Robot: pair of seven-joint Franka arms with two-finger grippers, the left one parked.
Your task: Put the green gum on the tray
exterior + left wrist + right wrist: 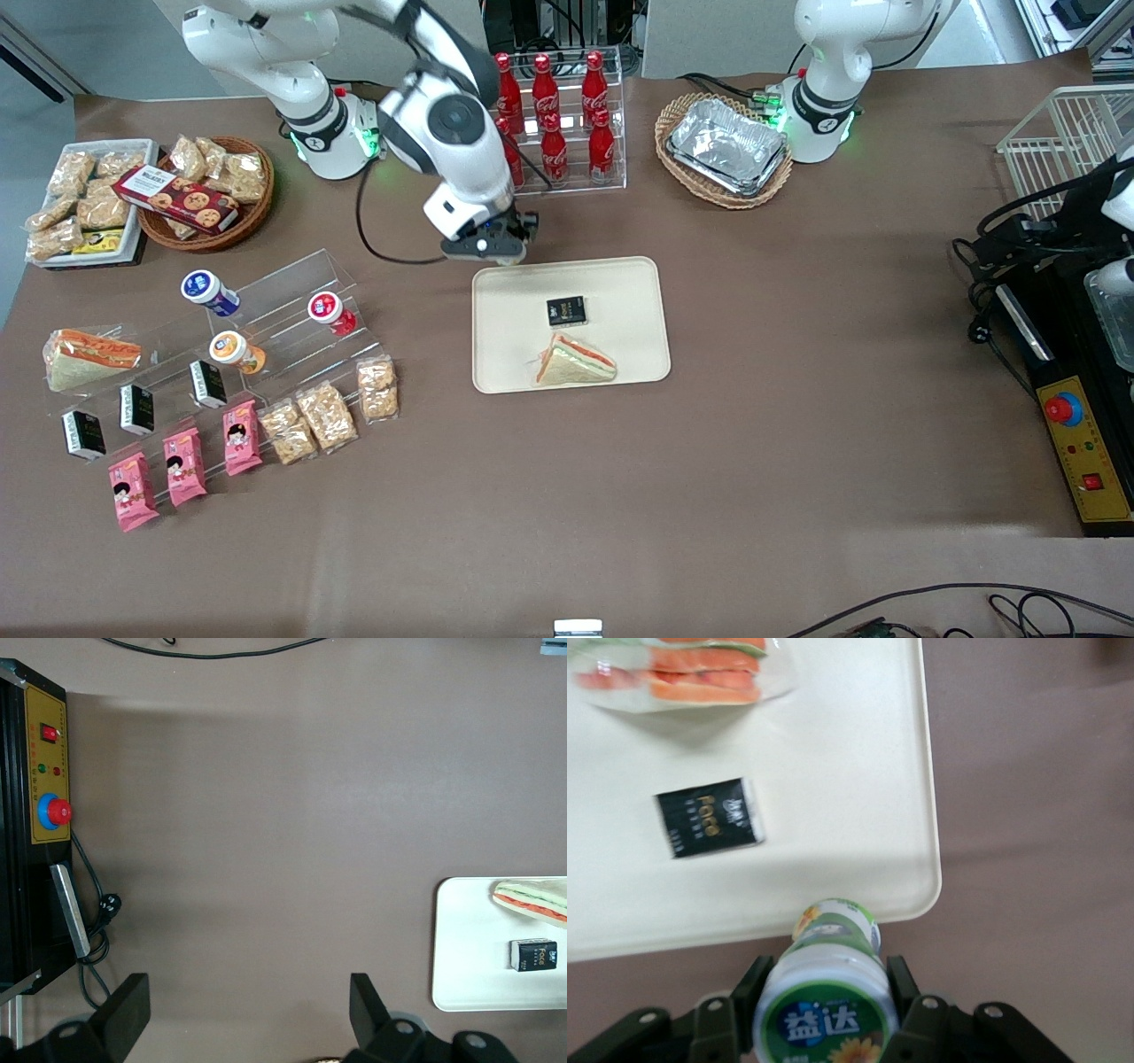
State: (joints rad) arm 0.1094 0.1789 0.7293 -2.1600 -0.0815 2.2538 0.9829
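Gripper point(493, 251) hangs over the tray point(505, 372) edge farthest from the front camera, at the corner toward the working arm's end. Fingers point(899, 985) are clamped on the gum point(827, 994), one on each side of the bottle just under the white lid. Gum is off the table, held roughly upright, lid facing the wrist camera, base pointing down over the tray rim point(932, 850). In the front view the gum itself is mostly hidden under the wrist.

On the tray: a black packet point(566, 311) near the middle and a wrapped sandwich point(574, 362) nearer the front camera, close together, whether touching can't be told. Neither touches the gum.

Toward the working arm's end, blue point(209, 292), red point(331, 312) and orange point(236, 352) bottles sit on a clear stepped rack point(292, 292), well apart from the tray.
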